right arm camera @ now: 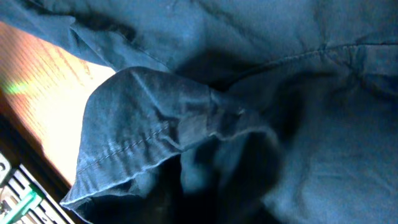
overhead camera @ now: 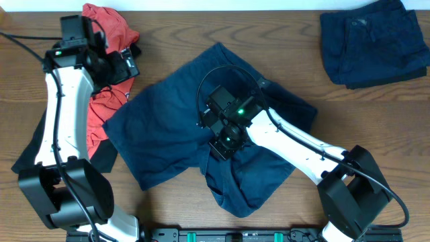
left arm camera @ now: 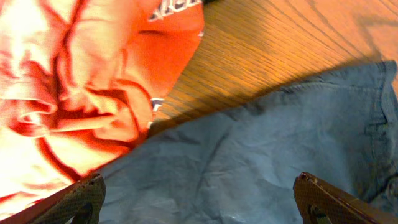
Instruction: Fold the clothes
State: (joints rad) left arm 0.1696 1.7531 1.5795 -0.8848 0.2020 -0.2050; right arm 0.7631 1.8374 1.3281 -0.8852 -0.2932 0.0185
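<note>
A brown wood-grain tabletop (overhead camera: 282, 40) carries 4 pieces of clothing. A pair of navy shorts (overhead camera: 161, 128) lies spread and rumpled at its middle, waistband toward the far edge and 1 leg bunched up toward the near edge. A red garment (overhead camera: 107, 27) sits crumpled at the far left corner, touching the shorts' left edge, and a black garment (overhead camera: 30, 151) lies partly under the left arm. A folded navy garment (overhead camera: 376, 40) rests well apart at the far right corner.

The left gripper (overhead camera: 127, 66) hovers over the place where the red cloth meets the shorts. In the left wrist view its 2 fingertips (left arm camera: 81, 196) stand wide apart with only cloth and wood beneath them, so it is released and grasps nothing.

The right gripper (overhead camera: 225, 144) is down on the middle of the shorts, close to the bunched leg. The right wrist view is filled with dark fabric and a raised stitched hem (right arm camera: 137, 143); the fingers are lost in shadow, so I cannot tell whether it is clenched or released.
</note>
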